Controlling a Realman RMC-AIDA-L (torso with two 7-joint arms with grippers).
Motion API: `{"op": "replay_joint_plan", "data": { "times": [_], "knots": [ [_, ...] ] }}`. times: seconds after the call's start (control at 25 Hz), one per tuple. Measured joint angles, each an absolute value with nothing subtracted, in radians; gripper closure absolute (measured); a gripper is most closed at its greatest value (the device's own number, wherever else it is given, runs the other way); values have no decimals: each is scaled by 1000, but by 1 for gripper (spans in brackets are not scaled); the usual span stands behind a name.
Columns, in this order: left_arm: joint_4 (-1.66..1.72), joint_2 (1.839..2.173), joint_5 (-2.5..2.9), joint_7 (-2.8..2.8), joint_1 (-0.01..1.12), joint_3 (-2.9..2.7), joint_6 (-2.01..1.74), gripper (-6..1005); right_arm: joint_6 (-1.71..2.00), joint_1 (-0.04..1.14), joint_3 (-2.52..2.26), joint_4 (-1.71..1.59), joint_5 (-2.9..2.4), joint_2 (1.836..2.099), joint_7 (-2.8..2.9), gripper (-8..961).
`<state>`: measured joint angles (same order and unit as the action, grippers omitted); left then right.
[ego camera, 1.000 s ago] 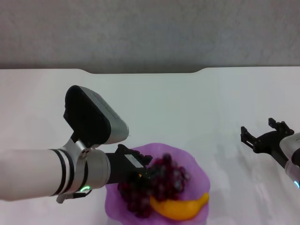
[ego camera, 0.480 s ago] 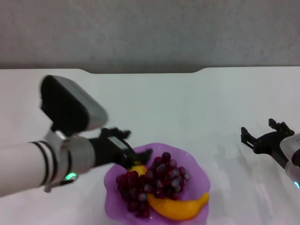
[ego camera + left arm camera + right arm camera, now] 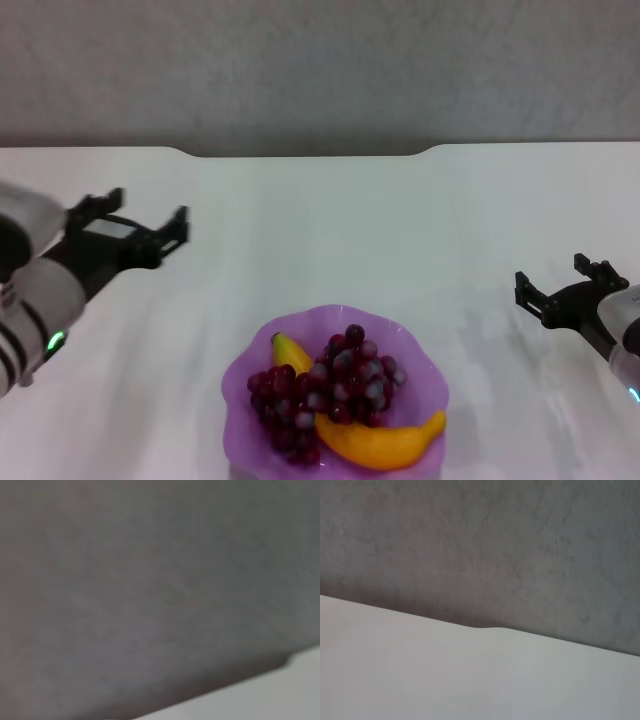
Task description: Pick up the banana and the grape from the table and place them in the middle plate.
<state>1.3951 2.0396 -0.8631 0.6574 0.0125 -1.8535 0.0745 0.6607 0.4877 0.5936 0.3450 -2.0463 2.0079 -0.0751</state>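
In the middle plate (image 3: 425, 362), near edge of the table (image 3: 330, 220), I see the grape (image 3: 330, 395) piled over the banana (image 3: 385, 445). I judge both placements done; only parking remains. My left gripper (image 3: 145, 225) hangs wide and empty, well left of the plate. My right gripper (image 3: 560, 285) sits idle far right, also wide. Nothing blocks either arm.

The white table (image 3: 330, 230) carries the purple middle plate (image 3: 425, 360).

You see a mottled grey wall (image 3: 320, 65) filling the upper part of the frame. Below it lies the white desk (image 3: 330, 230), evenly lit.
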Motion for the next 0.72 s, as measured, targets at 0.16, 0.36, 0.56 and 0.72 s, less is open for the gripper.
{"op": "replay_joint_plan", "data": {
  "times": [0.16,0.36,0.56,0.72],
  "knots": [
    [1258,2038,-954,646,21,-1882,-163,180,661,489,594,344,-2046,2008,-75,76],
    [1051,2034,-915,488,56,-1990,-505,181,661,489,594,340,-2046,2008,-75,76],
    [710,2037,-722,106,156,-2072,-841,181,665,491,594,336,-2046,2008,-72,76],
    [377,2043,-637,-172,280,-2117,-1061,181,666,501,593,339,-2046,2009,-73,76]
  ]
}}
